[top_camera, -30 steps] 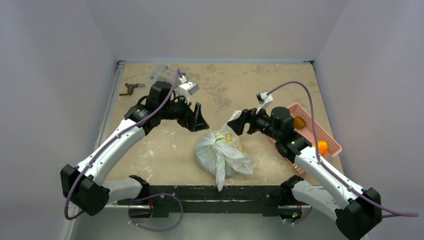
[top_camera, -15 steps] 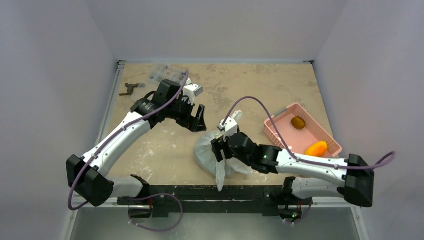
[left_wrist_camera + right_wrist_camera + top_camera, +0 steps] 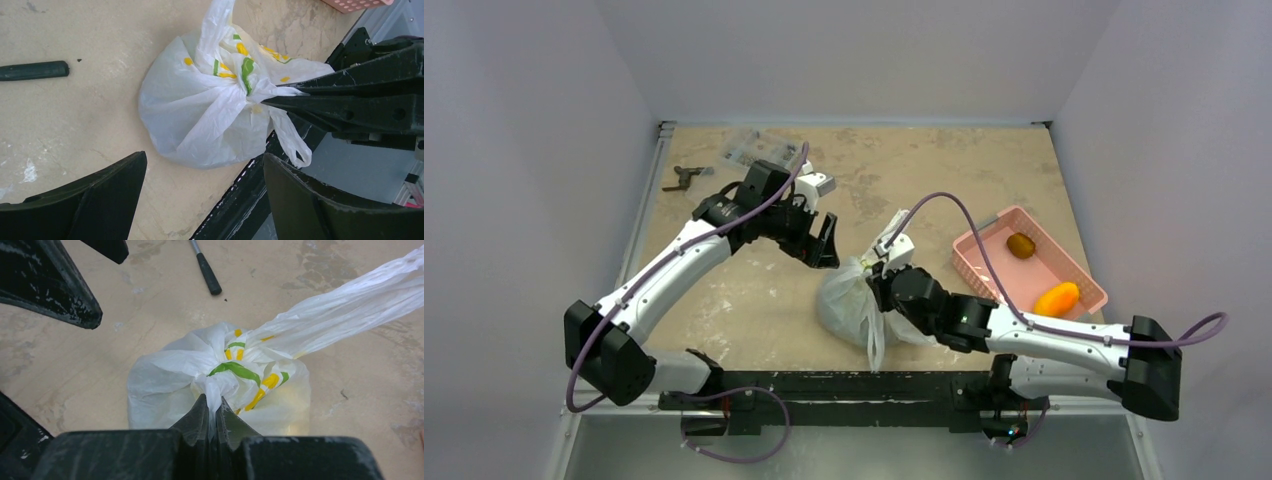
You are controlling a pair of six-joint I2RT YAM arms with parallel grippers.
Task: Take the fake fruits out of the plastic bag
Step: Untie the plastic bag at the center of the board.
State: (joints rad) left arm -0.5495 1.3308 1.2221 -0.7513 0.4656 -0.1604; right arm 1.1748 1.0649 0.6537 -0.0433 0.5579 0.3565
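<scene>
Now pinching the knotted neck (image 3: 216,386) of the plastic bag (image 3: 842,310) with the right gripper (image 3: 212,407), jaws closed tight on the film, bag sitting on the table (image 3: 754,300) near its front edge, between both arms. Hanging above and just beyond it with the left gripper (image 3: 204,157), jaws spread wide, empty. Probably calls for the left pincer on the free handle (image 3: 216,22) trailing away from the knot; fake fruits hidden inside.

We find nothing we can read in any view. The plastic bag (image 3: 165,375) carries green and yellow printed marks near its knot, but the crumpled folds break them into strokes and dots; we cannot make out a letter, number or brand.
</scene>
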